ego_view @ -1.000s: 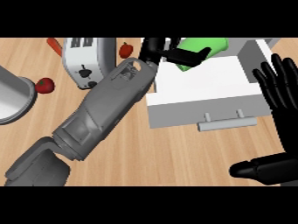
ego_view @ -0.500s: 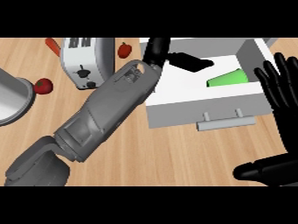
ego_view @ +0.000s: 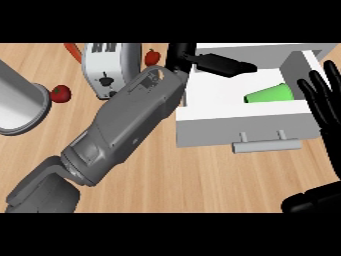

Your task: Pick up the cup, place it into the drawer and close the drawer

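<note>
A green cup [ego_view: 274, 94] lies on its side inside an open white drawer [ego_view: 241, 132], toward the drawer's right side. The left hand [ego_view: 211, 61] hovers above the drawer's back left corner, fingers extended and released, apart from the cup, which sits to its lower right. The right hand [ego_view: 335, 107] rests open at the right edge, fingers up, just beside the drawer. A toaster [ego_view: 108, 68] and a tomato [ego_view: 60, 93] stand on the wooden counter [ego_view: 180, 180]
</note>
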### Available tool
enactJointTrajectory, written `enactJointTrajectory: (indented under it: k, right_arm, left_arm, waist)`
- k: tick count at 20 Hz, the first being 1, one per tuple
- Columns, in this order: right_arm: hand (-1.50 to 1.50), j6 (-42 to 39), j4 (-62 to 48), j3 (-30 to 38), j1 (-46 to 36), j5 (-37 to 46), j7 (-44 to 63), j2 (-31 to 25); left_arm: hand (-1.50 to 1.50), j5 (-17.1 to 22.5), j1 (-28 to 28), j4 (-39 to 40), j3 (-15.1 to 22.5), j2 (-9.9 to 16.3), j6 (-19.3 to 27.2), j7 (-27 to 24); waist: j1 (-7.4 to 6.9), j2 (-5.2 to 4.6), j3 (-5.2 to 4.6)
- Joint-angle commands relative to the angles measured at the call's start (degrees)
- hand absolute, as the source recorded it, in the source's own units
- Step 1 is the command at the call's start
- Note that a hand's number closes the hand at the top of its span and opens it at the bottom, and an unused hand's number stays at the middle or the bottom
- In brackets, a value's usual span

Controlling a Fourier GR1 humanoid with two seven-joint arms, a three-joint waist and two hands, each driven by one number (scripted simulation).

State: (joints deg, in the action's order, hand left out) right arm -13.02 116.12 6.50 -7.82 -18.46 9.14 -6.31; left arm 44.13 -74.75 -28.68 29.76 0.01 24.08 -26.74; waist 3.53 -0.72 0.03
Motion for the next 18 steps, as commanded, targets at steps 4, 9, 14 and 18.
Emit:
enactJointTrajectory:
  k: [4, 9, 14, 18]
  right_arm:
    - [1.5, -3.4, 4.1, 0.7, 3.2, -1.3, 1.3, -3.2]
    - [1.5, -8.3, 1.5, -0.2, 2.7, 5.9, -1.0, -8.3]
    - [1.5, -10.2, 3.3, -0.9, 6.8, 10.7, -1.7, -10.0]
    - [1.5, -10.0, 2.2, -3.5, 8.7, 16.7, -3.8, -9.2]
  left_arm:
    - [-1.5, 0.7, 4.4, -9.5, -3.2, 2.5, 1.4, 2.8]
    - [-1.5, 1.8, 10.8, -16.6, -5.2, 7.6, 0.5, 3.7]
    - [-1.5, 1.8, 22.5, -28.9, -4.4, 14.5, 0.0, 7.0]
    - [-1.5, 2.4, 31.7, -39.1, -5.9, 19.9, 0.2, 8.0]
  waist:
    - [-4.04, 1.26, -0.05]
    - [-5.16, 1.23, -0.06]
    - [-5.65, 1.4, -0.04]
    - [-5.66, 1.28, -0.03]
